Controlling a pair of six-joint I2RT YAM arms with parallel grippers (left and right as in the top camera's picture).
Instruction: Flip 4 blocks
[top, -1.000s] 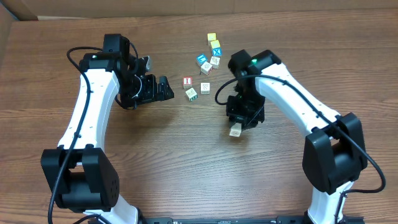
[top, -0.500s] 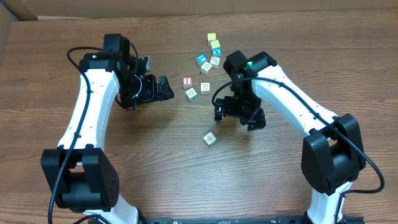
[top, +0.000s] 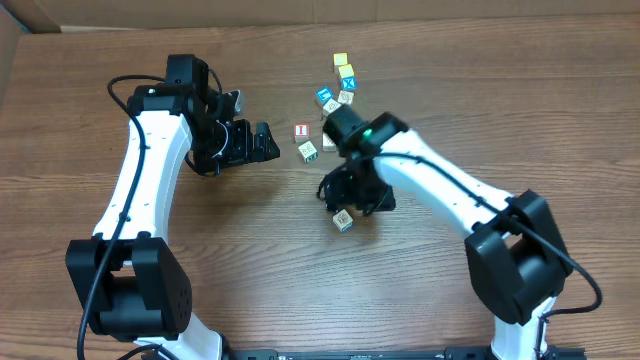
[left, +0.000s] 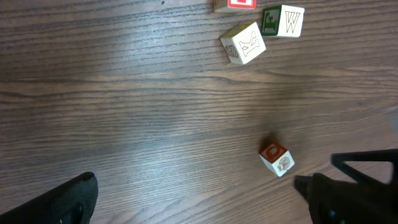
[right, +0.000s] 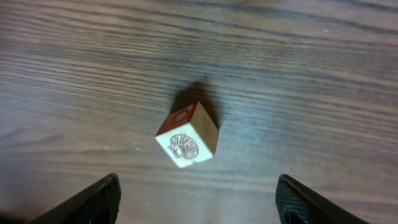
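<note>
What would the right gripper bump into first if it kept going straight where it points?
Probably the small wooden cube with a red face, lying loose ahead between the fingers of the open right gripper; if it misses, the brown wooden table. Depth is unclear.

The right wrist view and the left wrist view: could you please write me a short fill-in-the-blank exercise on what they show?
1. In the right wrist view, the lone block lies on the wooden ___, touching neither finger.
2. The right gripper has its jaws ___ on either side of it.
3. One face of that block is coloured ___.
4. In the left wrist view, the block with a green face shows the letter ___.
Missing words: table; open; red; W.
</note>
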